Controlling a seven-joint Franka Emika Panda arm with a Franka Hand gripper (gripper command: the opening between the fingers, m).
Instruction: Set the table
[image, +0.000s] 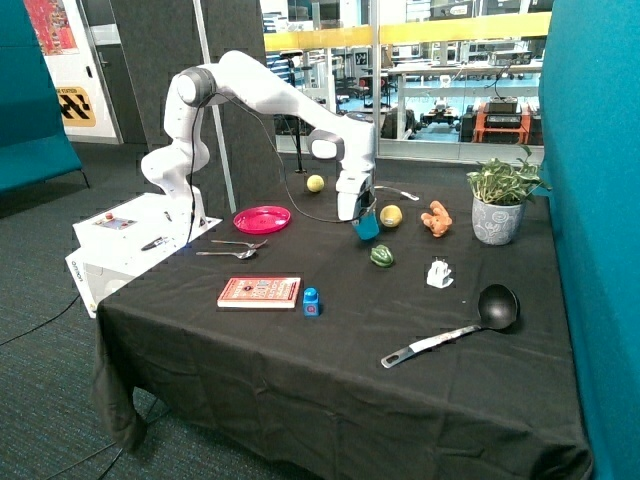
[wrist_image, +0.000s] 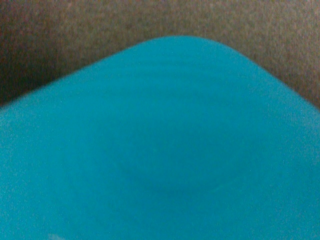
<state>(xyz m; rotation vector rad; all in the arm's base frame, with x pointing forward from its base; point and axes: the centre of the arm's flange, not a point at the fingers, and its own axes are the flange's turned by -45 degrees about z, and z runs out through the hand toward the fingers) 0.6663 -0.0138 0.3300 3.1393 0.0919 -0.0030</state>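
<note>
Pincer (image: 364, 212) down at teal cup (image: 367, 226) near middle of desk (image: 330, 370), black cloth over it. Cup directly under pincer, touching or just off the cloth; cannot tell which. Grip is closed on cup. Wrist view filled almost wholly by teal cup (wrist_image: 165, 150), dark cloth showing beyond its rim.

Pink plate (image: 262, 218) toward robot base side of desk, well apart from cup. Two spoons (image: 232, 249) just in front of plate, lying side by side. Red book (image: 259, 292) and blue block (image: 311, 301) nearer front edge. Yellow lemon (image: 391, 215) just beside cup; green pepper (image: 381, 256) near it, toward front. Black ladle (image: 470, 322) near front corner. Potted plant (image: 498, 205) at far edge.
</note>
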